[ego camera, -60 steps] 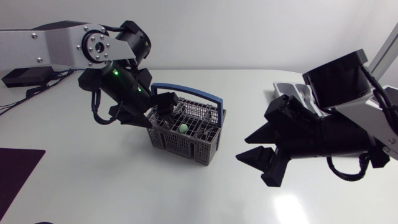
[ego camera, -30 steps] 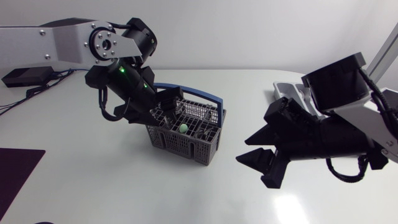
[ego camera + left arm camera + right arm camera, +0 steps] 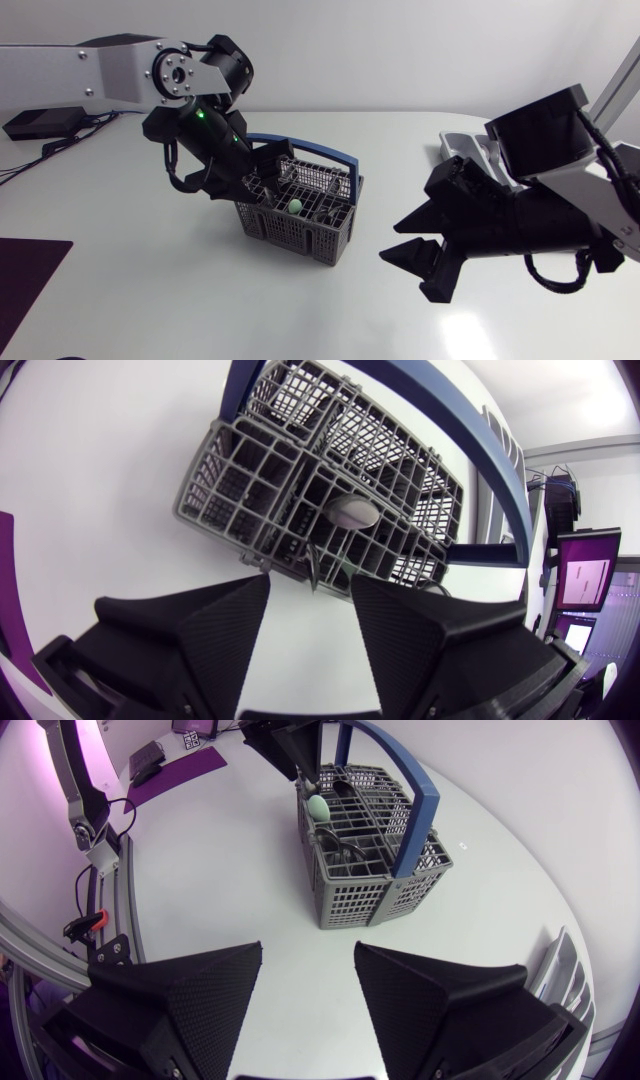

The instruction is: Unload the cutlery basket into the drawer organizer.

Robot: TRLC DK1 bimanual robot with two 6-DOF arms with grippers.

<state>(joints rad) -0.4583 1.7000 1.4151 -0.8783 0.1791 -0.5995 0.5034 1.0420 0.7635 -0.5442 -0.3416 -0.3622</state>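
The grey cutlery basket (image 3: 300, 228) with its blue handle (image 3: 322, 155) stands mid-table. A pale green rounded utensil end (image 3: 296, 206) and some dark cutlery stick up inside it. My left gripper (image 3: 263, 183) hangs over the basket's left end. In the left wrist view its fingers (image 3: 230, 622) stand apart on either side of a thin dark utensil (image 3: 313, 565) without touching it, and a spoon bowl (image 3: 352, 512) lies just ahead. My right gripper (image 3: 410, 272) is open and holds nothing, well to the right of the basket (image 3: 350, 895). My right arm partly hides the pale drawer organizer (image 3: 462, 146).
A dark purple mat (image 3: 25, 275) lies at the table's front left edge. At the far left sit a black box (image 3: 40, 125) and cables. Bare white tabletop separates the basket from my right gripper (image 3: 308, 952).
My left arm has shifted only slightly and kept its gripper over the basket's left end. Its fingers have drawn closer together. The right arm has not moved.
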